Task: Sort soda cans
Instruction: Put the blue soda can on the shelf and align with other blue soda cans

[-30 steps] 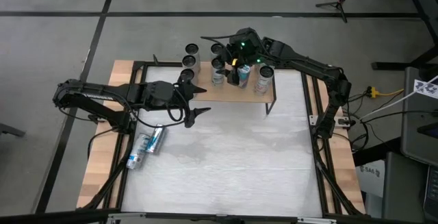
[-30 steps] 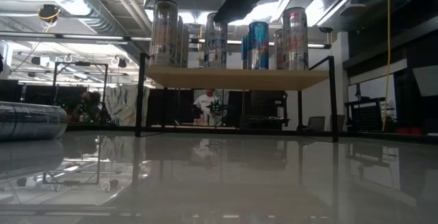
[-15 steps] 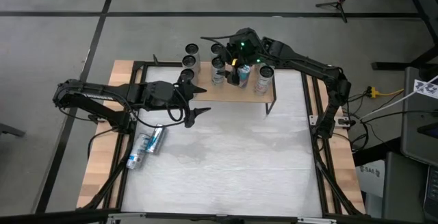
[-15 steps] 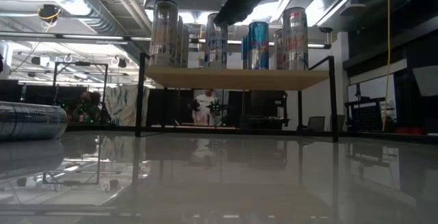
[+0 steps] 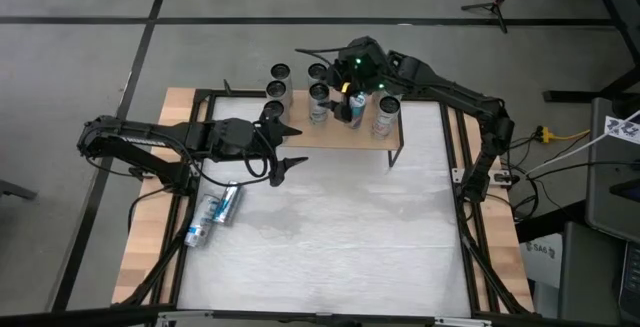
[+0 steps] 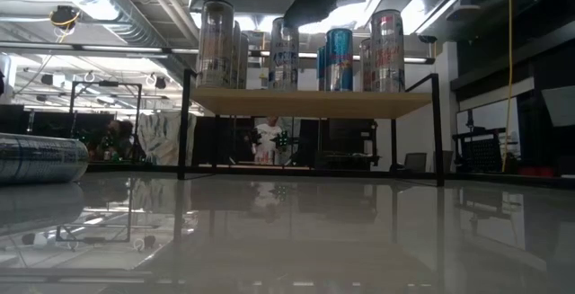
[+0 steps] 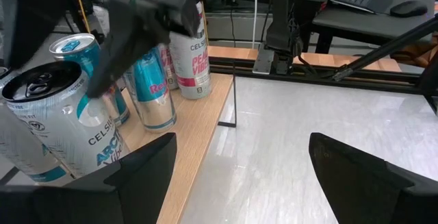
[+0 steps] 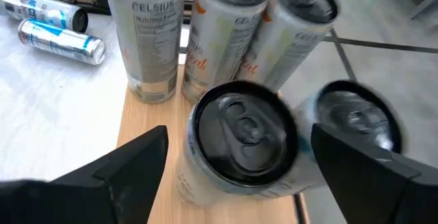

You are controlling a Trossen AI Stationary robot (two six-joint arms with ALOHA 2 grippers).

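Note:
Several soda cans [image 6: 340,58] stand upright on a raised wooden shelf [image 5: 345,135] at the table's far side. My right gripper [image 5: 337,87] hovers over them, open. In the right wrist view its fingers [image 8: 130,166] stand either side of a dark-topped can [image 8: 241,131] without touching it. Two more cans [image 5: 222,204] lie on their sides on the table at the left. My left gripper [image 5: 292,147] waits open above the table, just in front of the shelf's left end, with nothing between its fingers [image 7: 140,172].
The shelf stands on thin black legs [image 6: 186,123] with free room beneath it. The white table top [image 5: 340,237] spreads out in front of it. A black frame [image 5: 465,227] runs along the table's sides. Beyond the table are room clutter and a person [image 6: 269,137].
In the low view my right gripper's dark fingers have barely moved and are still about level with the can tops on the shelf. The cans stay upright where they were. My left arm has kept still.

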